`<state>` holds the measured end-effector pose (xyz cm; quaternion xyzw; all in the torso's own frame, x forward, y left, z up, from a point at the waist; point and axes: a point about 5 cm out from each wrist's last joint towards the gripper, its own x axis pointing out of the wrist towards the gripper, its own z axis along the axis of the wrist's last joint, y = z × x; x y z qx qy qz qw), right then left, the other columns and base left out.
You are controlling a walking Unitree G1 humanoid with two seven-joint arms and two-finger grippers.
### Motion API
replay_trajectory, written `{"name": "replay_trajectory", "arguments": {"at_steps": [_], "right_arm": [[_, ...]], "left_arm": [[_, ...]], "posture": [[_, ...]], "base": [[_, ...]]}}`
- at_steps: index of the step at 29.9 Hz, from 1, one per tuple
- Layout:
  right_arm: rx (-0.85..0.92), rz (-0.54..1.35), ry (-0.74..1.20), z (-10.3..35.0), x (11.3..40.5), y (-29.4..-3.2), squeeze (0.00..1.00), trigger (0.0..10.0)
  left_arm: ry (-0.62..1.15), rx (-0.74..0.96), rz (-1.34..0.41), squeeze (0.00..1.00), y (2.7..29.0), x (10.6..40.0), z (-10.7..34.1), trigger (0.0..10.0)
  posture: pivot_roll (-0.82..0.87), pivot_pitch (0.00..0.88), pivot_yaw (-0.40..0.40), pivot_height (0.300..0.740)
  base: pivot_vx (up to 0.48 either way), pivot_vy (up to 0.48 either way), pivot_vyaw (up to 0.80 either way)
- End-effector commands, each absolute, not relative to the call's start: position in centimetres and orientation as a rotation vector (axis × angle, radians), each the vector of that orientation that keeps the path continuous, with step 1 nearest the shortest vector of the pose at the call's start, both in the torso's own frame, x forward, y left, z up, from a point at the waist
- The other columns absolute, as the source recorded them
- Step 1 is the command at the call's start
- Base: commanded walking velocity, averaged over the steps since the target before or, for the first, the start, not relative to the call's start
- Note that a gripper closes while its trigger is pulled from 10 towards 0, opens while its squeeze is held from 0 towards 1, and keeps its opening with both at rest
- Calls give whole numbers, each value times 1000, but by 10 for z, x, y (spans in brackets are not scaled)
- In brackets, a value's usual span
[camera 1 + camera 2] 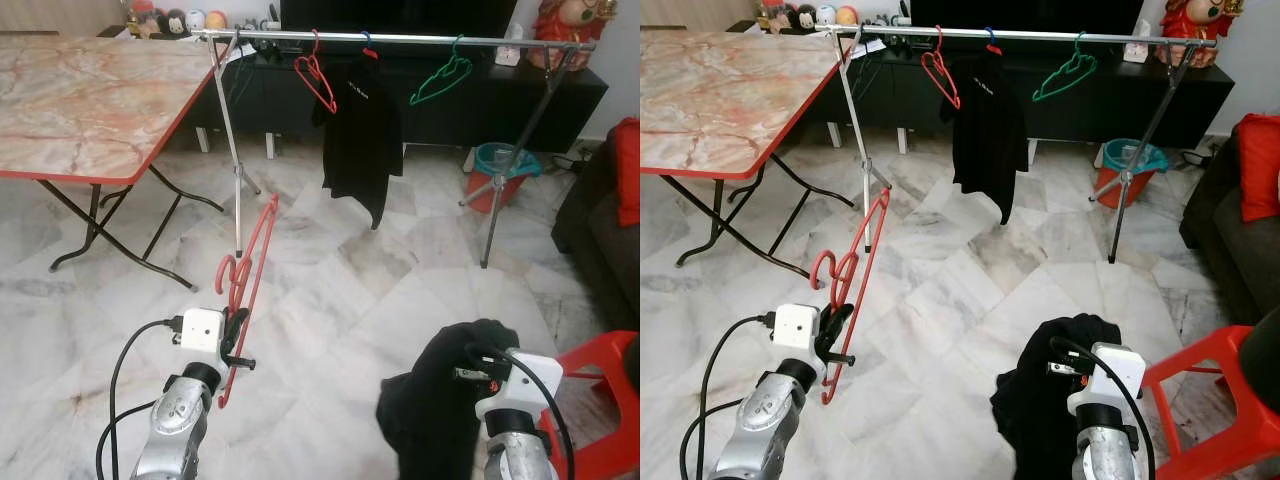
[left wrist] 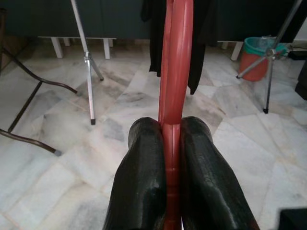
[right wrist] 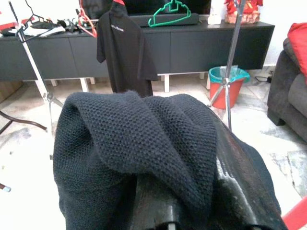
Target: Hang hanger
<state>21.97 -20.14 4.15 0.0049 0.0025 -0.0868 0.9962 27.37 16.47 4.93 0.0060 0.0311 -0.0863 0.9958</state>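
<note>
My left gripper [image 1: 236, 335] is shut on a red plastic hanger [image 1: 250, 270], held upright low at the left; in the left wrist view the two black fingers [image 2: 144, 187] clamp the red hanger [image 2: 176, 62] between them. My right gripper [image 3: 192, 201] is shut on a black knitted garment [image 1: 450, 395] that drapes over it and hides the fingers. Ahead stands a silver clothes rail [image 1: 400, 39] carrying a red hanger [image 1: 316, 78], a black T-shirt [image 1: 360, 135] and a green hanger [image 1: 441, 82].
A marble-topped folding table [image 1: 80, 100] with a red rim stands at the left. A red plastic stool [image 1: 600, 390] is at the lower right, a dark sofa [image 1: 610, 220] behind it. A teal and red bucket [image 1: 503, 172] sits by the rail's right leg. A black TV cabinet [image 1: 500, 95] lines the back.
</note>
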Motion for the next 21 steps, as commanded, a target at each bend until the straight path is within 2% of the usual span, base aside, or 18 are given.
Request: {"name": "replay_trajectory", "arguments": {"at_steps": [1, 9, 15, 21], "right_arm": [[9, -180, -27, 49, 223, -200, 0, 10000], [15, -189, -8, 48, 229, -199, 0, 10000], [14, -192, -19, 51, 237, -200, 0, 10000], [14, -196, -28, 54, 242, -201, 0, 10000]], "left_arm": [[66, 5, -178, 0, 163, 274, 50, 10000], [110, 46, -211, 0, 164, 276, 45, 10000], [330, 194, -192, 0, 188, 262, 3, 10000], [550, 250, -152, 0, 207, 242, -28, 10000]], "posture": [[21, 0, -39, 740], [20, 0, -30, 740], [10, 0, -21, 740], [26, 0, -21, 740]], "base": [[0, 319, 0], [0, 317, 0], [0, 257, 0], [0, 252, 0]]}}
